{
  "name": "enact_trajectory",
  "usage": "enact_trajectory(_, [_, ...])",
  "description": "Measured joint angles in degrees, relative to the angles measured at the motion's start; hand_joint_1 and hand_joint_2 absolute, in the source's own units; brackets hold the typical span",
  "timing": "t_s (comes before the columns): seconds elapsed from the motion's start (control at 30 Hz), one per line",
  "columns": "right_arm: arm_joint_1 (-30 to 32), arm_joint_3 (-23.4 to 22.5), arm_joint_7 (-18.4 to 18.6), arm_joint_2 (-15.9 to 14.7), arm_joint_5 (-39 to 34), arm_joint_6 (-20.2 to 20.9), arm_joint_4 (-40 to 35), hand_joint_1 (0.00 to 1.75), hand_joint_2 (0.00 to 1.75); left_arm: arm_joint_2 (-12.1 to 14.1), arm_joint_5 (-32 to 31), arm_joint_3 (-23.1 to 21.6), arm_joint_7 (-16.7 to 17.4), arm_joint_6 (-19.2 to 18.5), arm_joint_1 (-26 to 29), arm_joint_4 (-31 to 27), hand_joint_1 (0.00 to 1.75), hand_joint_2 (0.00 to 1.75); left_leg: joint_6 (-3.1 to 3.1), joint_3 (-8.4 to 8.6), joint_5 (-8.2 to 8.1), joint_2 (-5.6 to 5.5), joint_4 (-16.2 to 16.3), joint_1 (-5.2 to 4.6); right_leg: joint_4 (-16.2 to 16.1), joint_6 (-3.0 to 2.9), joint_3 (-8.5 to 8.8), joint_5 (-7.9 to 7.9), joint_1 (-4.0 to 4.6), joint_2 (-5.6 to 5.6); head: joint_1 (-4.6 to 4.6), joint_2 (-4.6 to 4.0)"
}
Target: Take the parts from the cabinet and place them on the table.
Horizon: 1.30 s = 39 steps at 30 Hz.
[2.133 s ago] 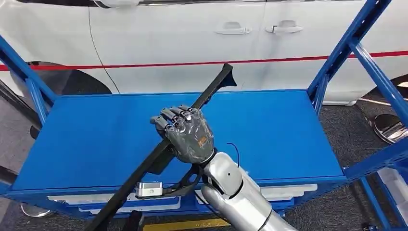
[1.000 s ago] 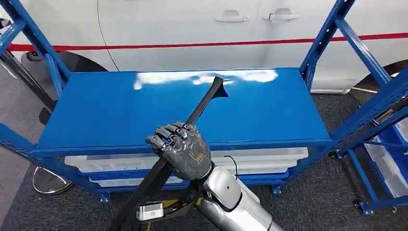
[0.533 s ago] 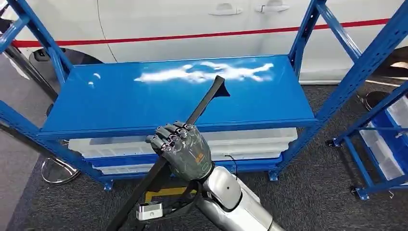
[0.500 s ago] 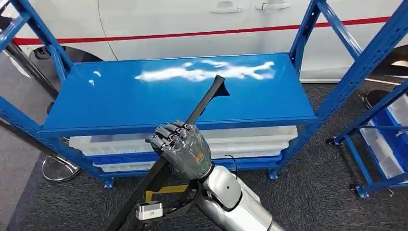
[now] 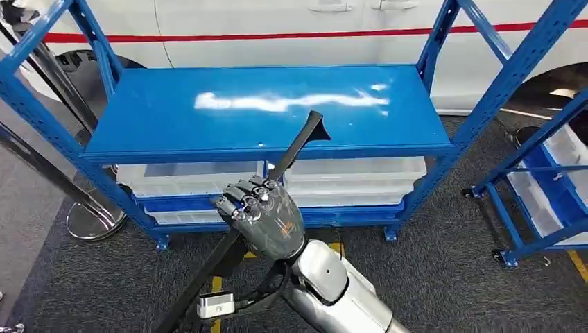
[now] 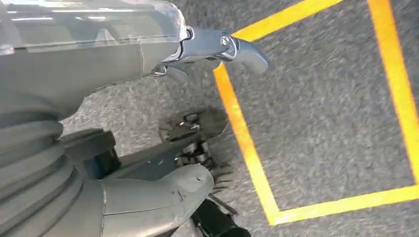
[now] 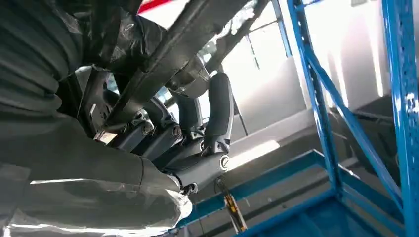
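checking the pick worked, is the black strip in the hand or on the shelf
In the hand: the right hand grips the long black strip, which slants up in front of the blue shelf.

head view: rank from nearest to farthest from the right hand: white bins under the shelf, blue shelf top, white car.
From the right hand, which grips the long black part:
1. White bins, on the lower level of the rack, just beyond the hand.
2. Blue shelf top, above and behind the bins.
3. White car, behind the rack, farthest.
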Motion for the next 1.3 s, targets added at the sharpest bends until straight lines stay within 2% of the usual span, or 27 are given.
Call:
enact_trajectory(0.03, [0.1,0.0,0.2,0.0,0.2,0.0,0.0,1.75,1.75,0.0,0.0,0.0,-0.1,-0.1,0.0,0.0,0.0,1.75,-0.18,-0.86,0.48,0.0,0.2,0.02,-3.5,-0.14,2.94,1.68,-0.04,0.0,0.0,0.0])
enact_trajectory(0.07, [0.1,0.0,0.3,0.0,0.2,0.0,0.0,1.75,1.75,0.0,0.0,0.0,-0.2,-0.2,0.0,0.0,0.0,1.75,-0.42,-1.51,0.9,-0.04,0.6,0.02,-8.6,-0.46,6.96,1.86,-0.04,0.01,0.0,0.0])
enact_trajectory(0.1, [0.0,0.0,0.3,0.0,0.2,-0.1,0.0,1.75,1.75,0.0,0.0,0.0,-0.4,-0.2,0.0,0.0,0.0,1.75,-0.81,-2.11,1.24,-0.06,0.9,-0.1,-14.1,-0.91,10.74,-0.9,0.2,0.03,-0.02,0.0])
enact_trajectory(0.13, [0.1,0.0,0.3,0.0,0.3,-0.1,0.0,1.75,1.75,0.0,0.0,0.0,-0.4,-0.2,0.0,0.0,0.0,1.75,-1.18,-2.23,1.61,-0.05,1.0,-0.17,-16.8,-1.1,11.84,-1.84,0.43,0.04,-0.07,0.0])
enact_trajectory(0.2, [0.2,0.0,0.3,0.0,0.3,-0.1,0.2,1.75,1.75,0.0,0.1,0.0,-0.6,-0.2,0.0,0.0,0.0,1.75,-2.06,-2.28,2.64,0.0,0.5,0.13,-16.5,-1.6,11.21,-1.2,0.84,0.06,-0.04,0.0])
enact_trajectory(0.23, [0.3,0.0,0.4,0.0,0.3,-0.1,0.2,1.75,1.75,0.0,0.1,0.0,-0.6,-0.2,0.1,0.0,0.0,1.75,-2.43,-2.33,3.07,-0.06,0.3,-0.08,-16.9,-2.07,11.01,-0.63,0.73,0.05,0.0,0.0])
enact_trajectory(0.27, [0.3,0.0,0.4,0.0,0.3,-0.1,0.2,1.75,1.75,0.0,0.1,0.0,-0.6,-0.2,0.2,0.0,0.0,1.75,-2.64,-2.74,2.45,-0.1,0.7,0.26,-17.4,-2.58,10.9,0.11,0.18,-0.22,0.0,0.0])
enact_trajectory(0.33, [0.4,0.0,0.4,0.1,0.3,-0.1,0.2,1.75,1.75,0.0,0.1,0.0,-0.8,-0.4,0.3,0.0,0.0,1.75,-3.28,-4.55,-2.61,-0.22,5.3,0.29,-17.4,-3.48,9.95,0.93,0.22,-0.3,-0.09,0.0])
enact_trajectory(0.4, [0.7,0.0,0.4,0.1,0.4,-0.1,0.5,1.75,1.75,0.0,0.0,0.0,-1.0,-0.5,0.4,0.0,0.0,1.75,-3.81,-7.37,-7.53,-0.2,14.1,0.34,-17.4,-3.59,9.01,1.61,0.33,-0.48,-0.07,0.0])
enact_trajectory(0.43, [0.8,0.0,0.4,0.1,0.5,-0.1,0.6,1.75,1.75,0.0,0.0,0.0,-1.1,-0.5,0.5,0.0,0.0,1.75,-4.02,-8.03,-8.23,-0.2,17.2,0.37,-17.3,-3.53,8.58,1.9,0.35,-0.5,-0.07,0.0])
enact_trajectory(0.47, [1.1,0.0,0.4,0.0,0.5,-0.1,0.7,1.75,1.75,0.0,0.0,0.0,-1.1,-0.5,0.5,0.0,0.0,1.75,-4.11,-7.52,-7.58,-0.2,17.6,0.43,-17.2,-3.44,8.17,2.14,0.35,-0.49,-0.07,0.0])
enact_trajectory(0.53, [1.3,0.0,0.4,0.1,0.5,-0.1,0.7,1.75,1.75,0.0,0.0,0.0,-1.2,-0.5,0.6,0.0,0.0,1.75,-4.17,-3.85,-4.89,-0.19,12.7,0.61,-17.0,-3.27,7.71,2.31,0.28,-0.48,-0.07,0.0])
enact_trajectory(0.57, [1.3,0.0,0.4,0.1,0.5,-0.1,0.7,1.75,1.75,0.0,0.0,0.0,-1.2,-0.5,0.5,0.0,0.0,1.75,-4.13,0.56,-2.43,-0.16,5.7,0.73,-16.6,-3.09,7.42,2.37,0.24,-0.46,-0.07,0.0])
enact_trajectory(0.6, [1.3,0.0,0.4,0.1,0.5,-0.1,0.7,1.75,1.75,0.0,0.0,0.0,-1.2,-0.5,0.4,0.0,0.0,1.75,-3.88,2.53,-2.75,-0.2,1.6,0.76,-16.3,-2.84,7.17,2.32,0.23,-0.51,-0.07,0.0])
enact_trajectory(0.63, [1.2,0.0,0.4,0.1,0.5,-0.1,0.7,1.75,1.75,0.0,0.0,0.0,-1.3,-0.6,0.4,0.0,0.0,1.75,-3.62,3.61,-3.15,-0.41,0.8,0.27,-16.2,-2.42,6.71,2.4,0.48,-0.54,-0.07,0.0])
enact_trajectory(0.73, [1.3,0.0,0.4,0.1,0.6,-0.2,0.7,1.75,1.75,0.1,0.0,0.0,-1.4,-0.6,0.6,0.0,0.0,1.75,-2.73,3.02,-3.03,-0.41,0.5,0.16,-16.3,-1.57,6.57,2.94,0.48,-0.51,-0.07,0.0])
enact_trajectory(0.77, [1.3,0.0,0.4,0.1,0.7,-0.2,0.7,1.75,1.75,0.0,0.0,0.0,-1.4,-0.6,0.6,0.0,0.0,1.75,-1.92,3.18,-2.52,-0.39,-0.3,0.69,-16.3,-1.11,6.56,2.88,0.78,-0.5,-0.07,0.0])
enact_trajectory(0.8, [1.3,0.0,0.4,0.1,0.9,-0.2,0.7,1.75,1.75,0.0,0.1,-0.1,-1.3,-0.5,0.6,0.0,0.0,1.75,-1.48,3.38,-2.23,-0.26,-0.6,0.77,-15.4,-0.86,6.2,1.84,0.59,-0.3,-0.04,0.0])
enact_trajectory(0.83, [1.2,0.0,0.4,0.1,1.0,-0.2,0.6,1.75,1.75,0.0,0.1,-0.1,-1.3,-0.5,0.4,0.0,0.0,1.75,-1.07,3.3,-2.13,-0.21,-0.6,0.77,-12.8,-0.68,5.0,-0.01,0.59,-0.16,-0.02,0.0])
enact_trajectory(0.9, [1.5,0.0,0.3,0.0,1.4,-0.2,0.7,1.75,1.75,0.0,0.1,-0.1,-1.1,-0.4,0.4,0.0,0.0,1.75,-0.79,3.06,-2.05,-0.2,-0.6,0.61,-3.8,-0.43,0.78,-4.27,0.49,-0.12,-0.04,0.0])
enact_trajectory(0.93, [1.7,0.0,0.3,-0.1,1.4,-0.2,0.7,1.75,1.75,0.0,0.1,-0.1,-1.0,-0.3,0.5,0.0,0.0,1.75,-0.77,2.95,-2.05,-0.19,-0.5,0.56,0.2,-0.33,-1.15,-5.46,0.49,-0.11,-0.02,0.0])
enact_trajectory(0.97, [1.8,0.0,0.3,-0.2,1.4,-0.2,0.7,1.75,1.75,0.0,0.1,0.0,-0.9,-0.3,0.6,0.0,0.0,1.75,-0.77,2.9,-2.05,-0.2,-0.4,0.54,1.4,-0.32,-1.73,-5.08,0.48,-0.11,-0.02,0.0])
enact_trajectory(1.03, [1.8,0.0,0.3,-0.2,1.5,-0.2,0.7,1.75,1.75,0.0,0.1,-0.1,-0.8,-0.3,0.6,0.0,0.0,1.75,-0.77,2.94,-2.16,-0.32,-0.2,0.54,-4.1,-0.62,1.0,-0.83,0.49,-0.11,-0.02,0.0])
enact_trajectory(1.1, [1.8,0.0,0.2,-0.2,1.5,-0.2,0.6,1.75,1.75,0.0,0.1,-0.1,-0.8,-0.3,0.5,0.0,0.0,1.75,-0.94,3.01,-2.42,-0.46,0.1,0.54,-13.9,-1.29,5.79,3.65,0.57,-0.1,-0.02,0.0])
enact_trajectory(1.17, [1.8,0.0,0.2,-0.2,1.7,-0.2,0.6,1.75,1.75,0.0,0.0,-0.1,-0.8,-0.2,0.5,0.0,0.0,1.75,-1.45,2.32,-2.47,-0.52,0.6,0.12,-15.8,-1.62,6.39,2.66,0.99,-0.01,-0.02,0.0])
enact_trajectory(1.23, [2.3,0.0,-0.1,-0.2,2.0,-0.2,0.6,1.75,1.75,0.1,0.0,-0.1,-0.7,-0.1,0.6,0.0,0.0,1.75,-1.89,2.2,-2.27,-0.38,0.4,0.12,-15.6,-1.73,6.04,2.65,1.12,0.17,-0.04,0.0])
enact_trajectory(1.3, [2.4,0.0,-0.3,-0.2,2.1,-0.2,0.4,1.75,1.75,0.1,0.0,-0.1,-0.7,0.0,0.5,0.0,0.0,1.75,-2.55,1.87,-3.22,-0.43,1.1,0.33,-16.4,-2.6,6.3,3.21,0.44,-0.01,-0.04,0.0])
